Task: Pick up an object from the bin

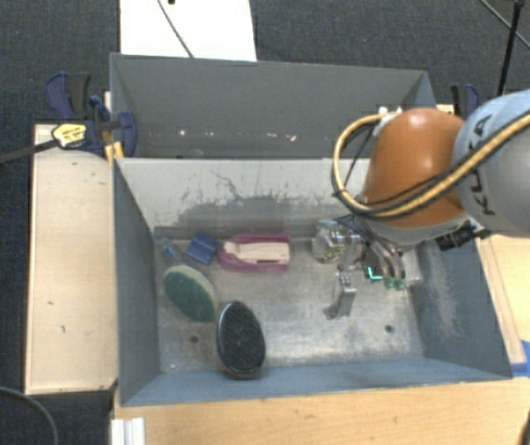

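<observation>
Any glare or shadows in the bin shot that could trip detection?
Camera view: small glare specks dot the back wall of the grey metal bin; a dark band, shadow or scuffing, sits on the inner wall above the pink-and-purple block; the black oval brush shows little surface detail; the orange wrist cover hides the floor behind the gripper.

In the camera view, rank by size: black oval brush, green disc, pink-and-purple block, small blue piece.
Largest: black oval brush.
Next: pink-and-purple block and green disc, too alike to rank.
Smallest: small blue piece.
</observation>
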Controlling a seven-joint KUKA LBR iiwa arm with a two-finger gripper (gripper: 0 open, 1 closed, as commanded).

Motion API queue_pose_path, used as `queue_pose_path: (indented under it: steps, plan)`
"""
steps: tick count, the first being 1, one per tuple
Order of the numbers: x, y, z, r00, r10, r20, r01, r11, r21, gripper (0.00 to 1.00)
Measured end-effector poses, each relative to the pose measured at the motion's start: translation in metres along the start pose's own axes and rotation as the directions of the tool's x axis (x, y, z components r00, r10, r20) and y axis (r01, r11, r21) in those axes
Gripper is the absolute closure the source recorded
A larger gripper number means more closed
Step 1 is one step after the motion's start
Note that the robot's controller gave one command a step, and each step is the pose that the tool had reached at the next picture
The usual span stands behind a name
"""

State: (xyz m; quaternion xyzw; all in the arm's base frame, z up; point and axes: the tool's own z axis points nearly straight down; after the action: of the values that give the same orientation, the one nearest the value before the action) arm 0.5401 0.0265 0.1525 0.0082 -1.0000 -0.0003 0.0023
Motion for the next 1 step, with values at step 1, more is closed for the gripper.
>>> queue_pose_path:
  steps: [1]
  plan:
    - [-0.0465, -0.0888, 0.0821, 1.000, 0.014, 0.016, -0.014, 1.000, 0.005, 0.00]
